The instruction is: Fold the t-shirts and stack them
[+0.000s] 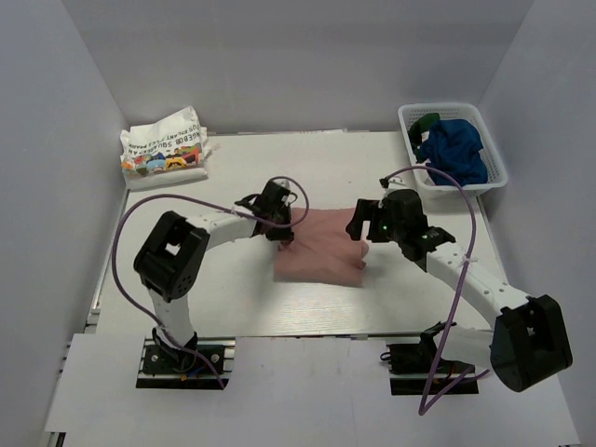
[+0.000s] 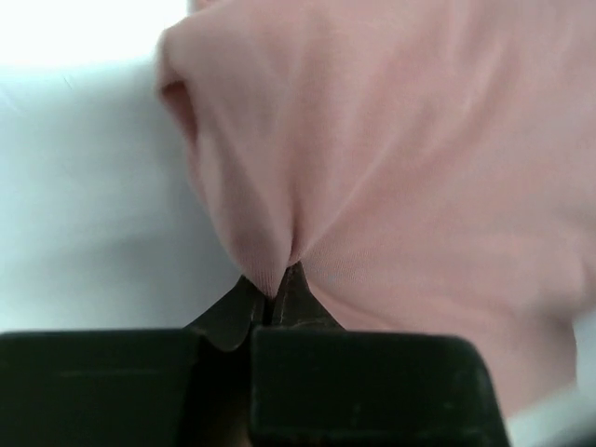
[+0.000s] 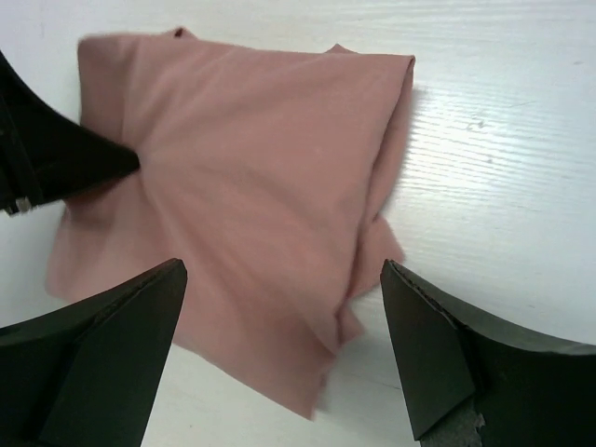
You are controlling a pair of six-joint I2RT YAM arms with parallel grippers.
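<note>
At the centre of the surface (image 1: 233,303), the dusty pink t-shirt (image 1: 321,251) lies as a partly folded, roughly rectangular packet with its plain side up. The left pincer (image 2: 273,289) is clamped on a pleat at the packet's left edge, and the cloth puckers toward the closed tips. The right pincer (image 3: 281,275) hovers over the opposite edge with its fingers apart and holds nothing. The step in hand appears to be a move of the packet to the far left. To do it well, the right pincer should probably seize every layer at the right edge, where loose layers splay unevenly. Both arms should then lift low with even tension so that nothing trails. The packet's long axis runs left to right across the surface. Neck and hem cannot be told apart, so its heading is uncertain. A white printed t-shirt (image 1: 163,149) sits folded at the far left corner.
</note>
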